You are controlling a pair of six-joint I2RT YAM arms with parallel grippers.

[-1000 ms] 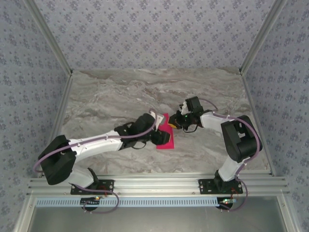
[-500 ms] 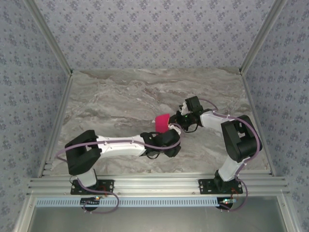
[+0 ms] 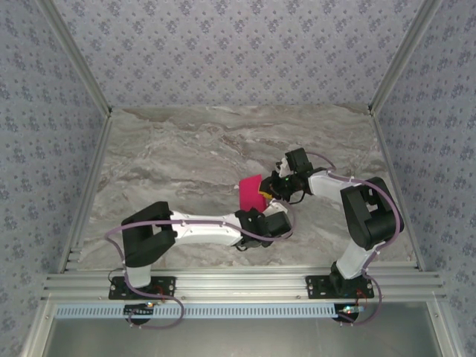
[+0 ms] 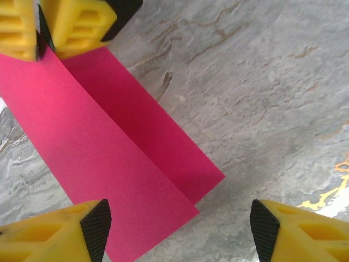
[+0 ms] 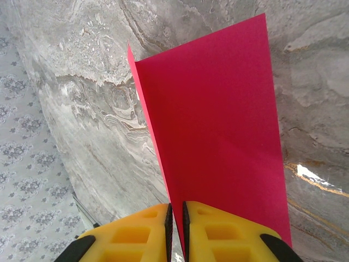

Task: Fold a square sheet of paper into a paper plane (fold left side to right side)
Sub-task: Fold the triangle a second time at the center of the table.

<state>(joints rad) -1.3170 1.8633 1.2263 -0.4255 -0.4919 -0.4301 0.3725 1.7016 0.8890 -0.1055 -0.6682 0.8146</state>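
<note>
The square sheet of paper [image 3: 250, 195] is magenta and folded over itself into two layers [image 4: 109, 158], near the table's middle. My right gripper [image 3: 274, 187] is shut on its right edge. In the right wrist view the paper [image 5: 218, 120] runs away from the pinched fingers [image 5: 175, 215]. My left gripper [image 3: 262, 214] hovers just in front of the sheet, open, with nothing between its pads [image 4: 180, 232]. The right gripper's yellow fingers [image 4: 71, 24] clamp the paper's far corner in the left wrist view. A paper plane is out of view.
The grey marble table [image 3: 178, 149] stretches bare behind and to the left of the paper. Patterned walls with metal frame posts [image 3: 89, 171] close in the sides and back. The left arm's forearm [image 3: 201, 227] lies across the near middle of the table.
The left gripper left the sheet's left side, opened wider and swung right and nearer, in front of the paper. The sheet's left edge stayed about where it was. The right gripper stayed.
</note>
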